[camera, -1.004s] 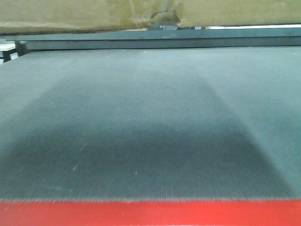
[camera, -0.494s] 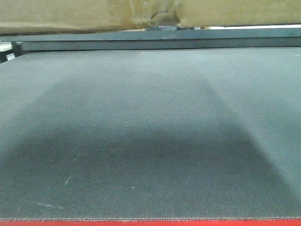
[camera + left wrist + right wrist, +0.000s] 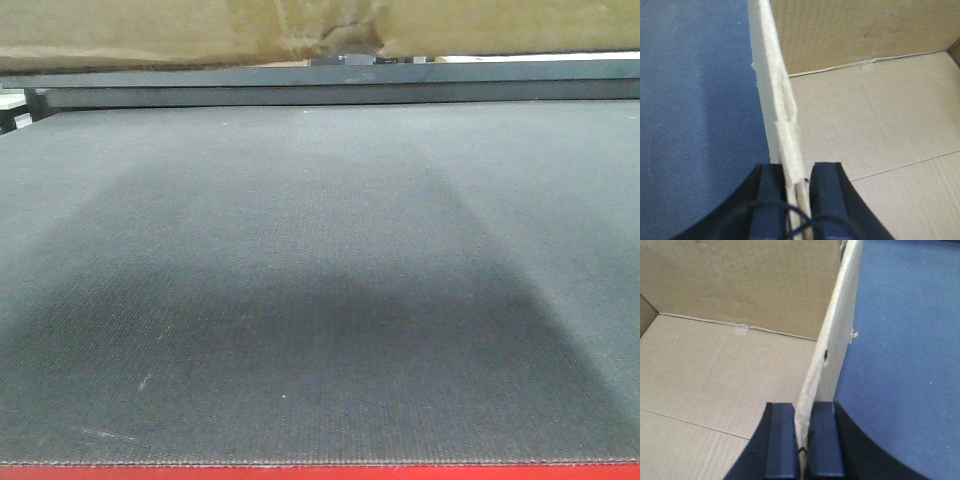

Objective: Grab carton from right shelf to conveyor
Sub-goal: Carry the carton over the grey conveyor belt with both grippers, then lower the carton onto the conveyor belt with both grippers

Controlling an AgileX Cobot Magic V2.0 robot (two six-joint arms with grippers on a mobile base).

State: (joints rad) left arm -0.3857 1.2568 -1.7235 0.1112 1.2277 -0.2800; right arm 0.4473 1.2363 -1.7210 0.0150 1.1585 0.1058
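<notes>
The carton [image 3: 150,30], brown corrugated cardboard with a torn notch in its bottom edge, fills the top of the front view above the conveyor [image 3: 320,280]. It casts a dark shadow on the woven grey belt. My left gripper [image 3: 796,187] is shut on the carton's left wall [image 3: 775,85], one finger inside and one outside. My right gripper [image 3: 802,435] is shut on the right wall [image 3: 837,335] in the same way. Both wrist views look into the open, bare carton floor [image 3: 875,120], with the belt [image 3: 905,340] outside the walls. The shelf is out of view.
A red strip [image 3: 320,473] runs along the belt's near edge. A dark metal rail [image 3: 320,85] borders the belt's far side, with part of a stand [image 3: 15,105] showing at the far left.
The red strip shrank from a broad band to a thin sliver as the view moved forward over the belt. The carton's bottom edge stays at the top of the view.
</notes>
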